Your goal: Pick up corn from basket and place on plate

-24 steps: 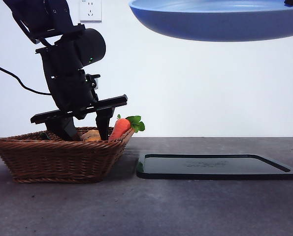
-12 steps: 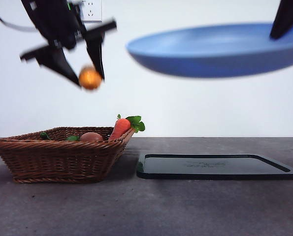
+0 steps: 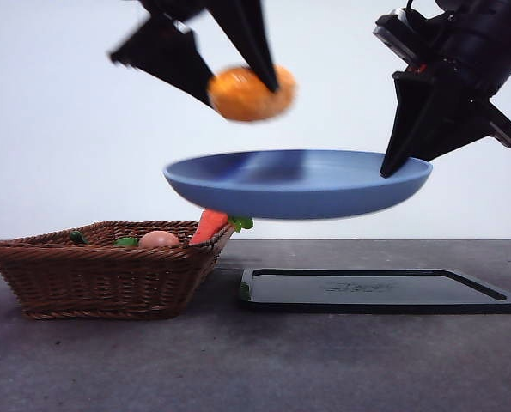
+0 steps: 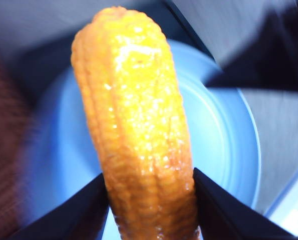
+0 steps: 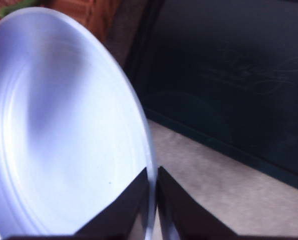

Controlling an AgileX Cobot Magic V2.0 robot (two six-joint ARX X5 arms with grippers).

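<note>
The corn [image 3: 249, 93] hangs in the air above the light blue plate [image 3: 298, 183], clamped between the jaws of my left gripper [image 3: 238, 90]. Seen from the left wrist, the bumpy orange-yellow corn [image 4: 138, 130] fills the picture, with the plate [image 4: 224, 145] below it. My right gripper [image 3: 401, 163] is shut on the plate's rim at the right side and holds it level above the table. In the right wrist view the plate [image 5: 63, 130] runs between my right gripper's [image 5: 153, 200] two jaws. The wicker basket [image 3: 100, 270] stands at the left on the table.
In the basket lie an orange-red carrot [image 3: 210, 225] with green leaves and a small round pinkish-tan item [image 3: 158, 239]. A flat black tray [image 3: 375, 290] lies on the table to the right of the basket, below the plate.
My left gripper has lifted the corn out of the basket and carried it right, over the plate. My right gripper has lowered the plate and brought it left.
</note>
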